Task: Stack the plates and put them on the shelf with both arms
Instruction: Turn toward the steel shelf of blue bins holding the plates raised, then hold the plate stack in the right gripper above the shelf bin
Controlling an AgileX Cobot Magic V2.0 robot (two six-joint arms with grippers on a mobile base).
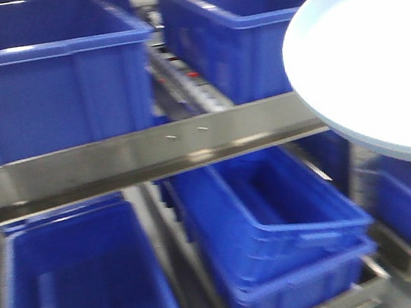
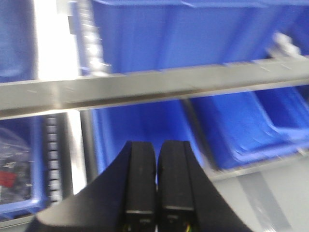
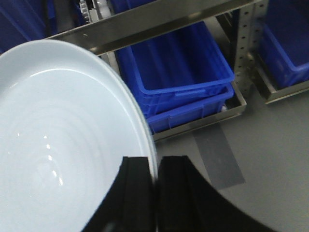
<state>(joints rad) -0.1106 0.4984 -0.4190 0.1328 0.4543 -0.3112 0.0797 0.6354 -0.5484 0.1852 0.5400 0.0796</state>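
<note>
The right gripper is clamped on the rim of a pale bluish-white plate — its two black fingers stand close together with the plate's edge pinched in the thin slit between them. Only one plate can be made out; whether a second lies under it cannot be told. In the front-facing view the plate hangs in the air at the right, tilted, its lower edge overlapping the right end of the steel shelf rail.

The left gripper holds nothing — its fingers are pressed together with only a hairline gap, and it points at the shelf rail.

The shelf carries blue plastic bins: two on the upper level, behind the rail, and more below, among them two nested bins sitting on a metal tray at floor level. The grey floor bears a darker strip of tape.
</note>
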